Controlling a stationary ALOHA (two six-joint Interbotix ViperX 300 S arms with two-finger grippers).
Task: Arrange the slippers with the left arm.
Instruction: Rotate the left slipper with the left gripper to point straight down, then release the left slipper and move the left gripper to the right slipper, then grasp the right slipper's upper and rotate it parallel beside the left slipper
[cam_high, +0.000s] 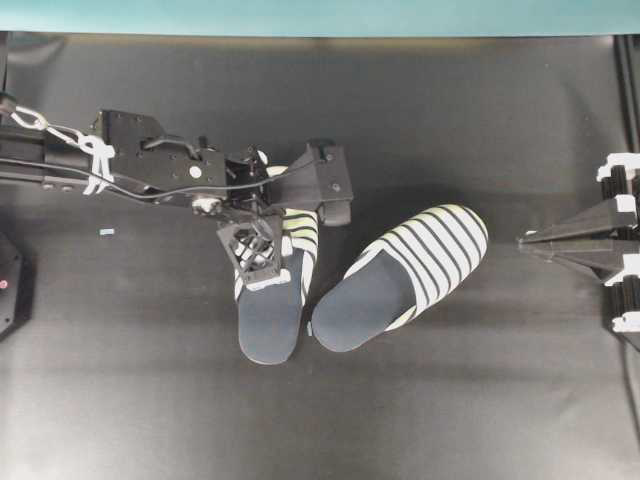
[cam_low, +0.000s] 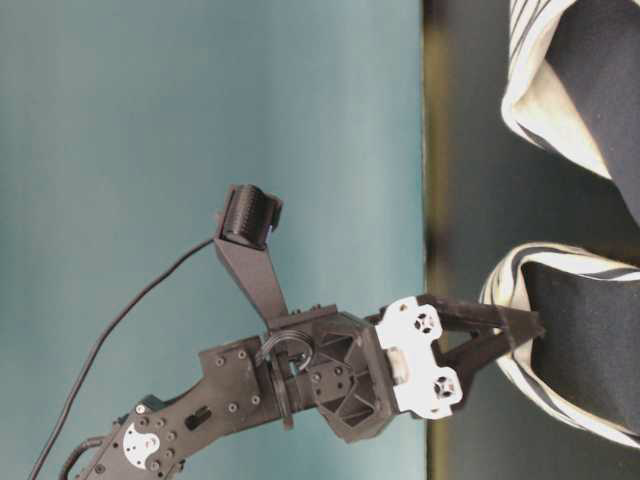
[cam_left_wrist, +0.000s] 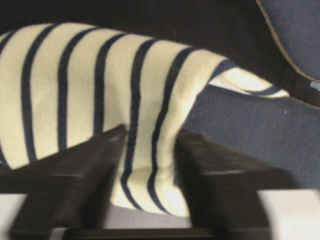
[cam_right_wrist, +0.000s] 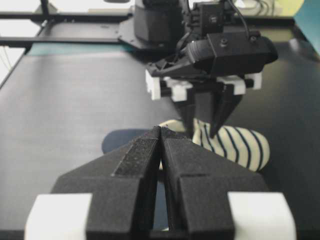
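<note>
Two striped slippers lie side by side mid-table. The left slipper (cam_high: 270, 318) points away with its heel toward the front. The right slipper (cam_high: 400, 280) lies angled, toe to the upper right, and its heel nearly touches the first. My left gripper (cam_high: 266, 252) hangs over the left slipper's toe cover (cam_left_wrist: 75, 100). Its jaws stand open, with the cover's edge loose between the fingers (cam_left_wrist: 220, 175). The table-level view shows the left gripper (cam_low: 535, 325) at that slipper's opening (cam_low: 575, 340). My right gripper (cam_right_wrist: 160, 129) is shut and empty at the far right (cam_high: 522, 240).
A small pale scrap (cam_high: 107, 233) lies on the black table left of the slippers. A dark device (cam_high: 6, 285) with a red light sits at the left edge. The teal wall (cam_high: 320, 15) runs along the back.
</note>
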